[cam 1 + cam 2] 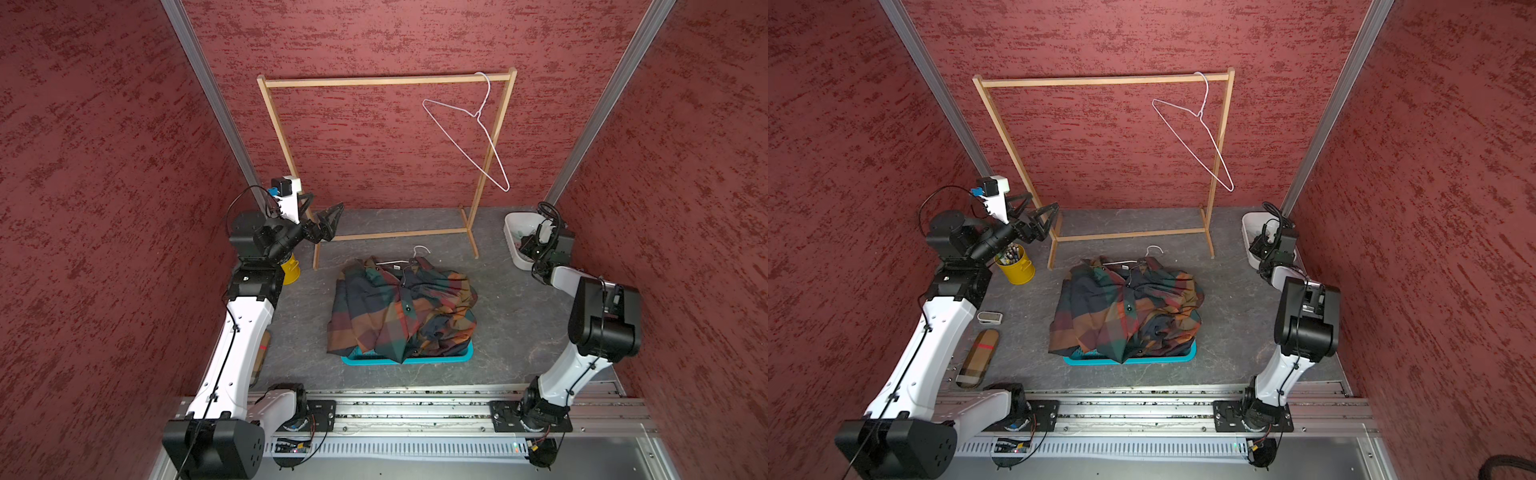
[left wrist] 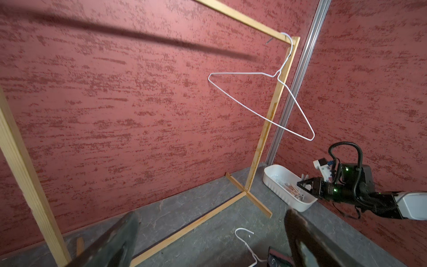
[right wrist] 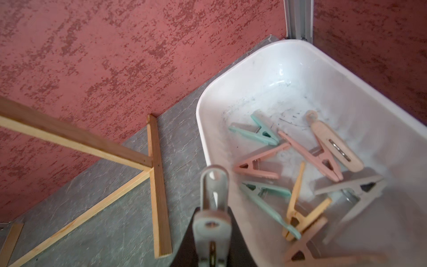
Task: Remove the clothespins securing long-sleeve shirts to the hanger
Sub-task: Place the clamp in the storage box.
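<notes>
A grey clothespin [image 3: 213,196] is being gripped by the right gripper [image 3: 211,240] just over the tub [image 3: 231,76] rim, with other clothespins [image 3: 256,166] being held inside the tub. The shirts [image 1: 399,307] are being shown heaped on a hanger [image 1: 420,250], well apart from the tub. The left gripper [image 1: 324,205] is being held wide open, empty, farthest from the tub.

Wooden rack [image 1: 374,81], white tub [image 1: 514,250], yellow cup [image 1: 1018,269], teal basket [image 1: 451,358]
</notes>
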You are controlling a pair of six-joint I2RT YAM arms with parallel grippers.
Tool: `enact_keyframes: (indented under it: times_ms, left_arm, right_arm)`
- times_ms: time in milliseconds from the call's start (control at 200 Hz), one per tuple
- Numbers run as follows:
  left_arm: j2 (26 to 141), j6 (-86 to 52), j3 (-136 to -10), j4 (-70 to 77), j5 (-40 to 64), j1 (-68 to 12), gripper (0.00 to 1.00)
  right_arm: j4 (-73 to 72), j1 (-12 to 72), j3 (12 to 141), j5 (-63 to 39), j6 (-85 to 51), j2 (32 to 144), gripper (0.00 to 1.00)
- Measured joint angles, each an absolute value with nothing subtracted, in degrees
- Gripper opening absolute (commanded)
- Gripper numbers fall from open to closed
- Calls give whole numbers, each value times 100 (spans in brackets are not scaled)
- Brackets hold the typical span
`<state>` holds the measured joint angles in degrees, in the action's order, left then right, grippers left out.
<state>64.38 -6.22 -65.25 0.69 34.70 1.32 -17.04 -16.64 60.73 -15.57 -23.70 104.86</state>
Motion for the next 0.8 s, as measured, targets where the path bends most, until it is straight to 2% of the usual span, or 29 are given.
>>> enact_keyframes:
  times_ms: [95,215,346,546,796]
  left_arm:
    - [6657,-508,-6681,-331,3553,115,95]
    - [6917,-397,-6842,-849,3618,60,93]
    - [7185,-270,-6890,-1299,3677,-62,91]
    - [7660,-82,-6945,-1881,3723,-346,90]
    - [8158,-51,-7286,-2735,3962,-469,88]
  right_arm:
    - [-1756,-1723,6353,-1649,-2460,10879,30]
    - [-1817,-1776,6479,-1743,-2556,11216,42]
    - [-1822,-1785,6479,-1804,-2639,11319,47]
    - [-1997,-1785,6410,-1826,-2685,11148,49]
    - [-2314,-1719,5596,-1817,-2740,9636,49]
